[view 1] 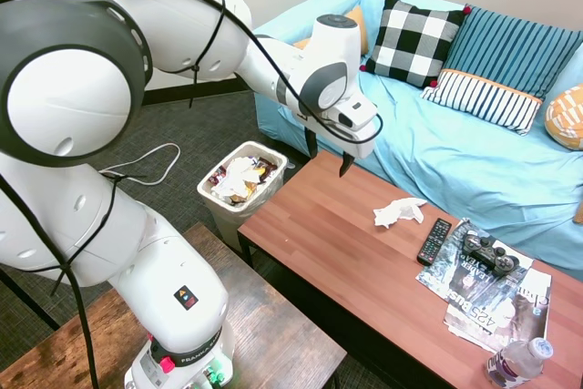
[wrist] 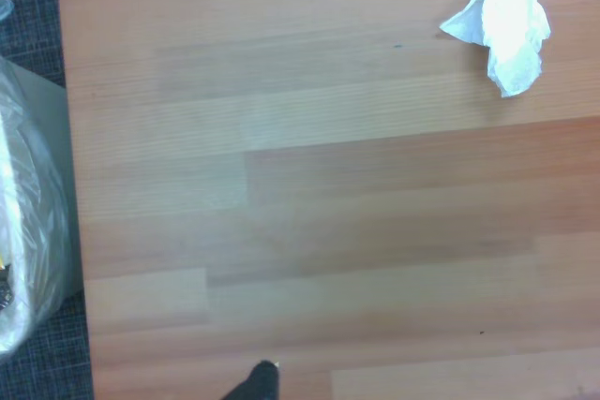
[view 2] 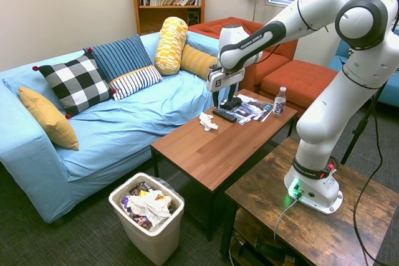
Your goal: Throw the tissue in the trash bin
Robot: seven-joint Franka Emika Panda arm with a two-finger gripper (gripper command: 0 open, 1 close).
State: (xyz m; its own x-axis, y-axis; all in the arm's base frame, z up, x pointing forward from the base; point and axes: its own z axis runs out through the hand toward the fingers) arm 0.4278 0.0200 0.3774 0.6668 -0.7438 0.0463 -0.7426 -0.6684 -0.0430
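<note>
The tissue (view 1: pixel 398 212) lies loose on the coffee table (view 1: pixel 346 252), a crumpled white wad with pointed, ragged folds, just beside the black TV remote (view 1: pixel 434 240) but apart from it. The gripper (view 1: pixel 329 153) hangs above the table end nearer the trash bin (view 1: pixel 240 190), empty, its two dark fingers parted and pointing down. The tissue is not between them; it sits off to one side, toward the remote. So the step in hand looks like the approach: the grasp has not yet begun, and nothing of the carry or the drop is done.

The next move calls for a shift across the table until the fingers straddle the wad, then a descent and a close. The paper is soft and light, so it should crush easily under the pads and may slip if only a thin corner is caught.

The table top is smooth reddish wood laminate, flat and hard. The bin is a small off-white rectangle with rounded corners and a glossy plastic liner, already heaped with wrappers and paper. In the wrist view the liner's edge is blurred, so its exact rim is hard to place.
</note>
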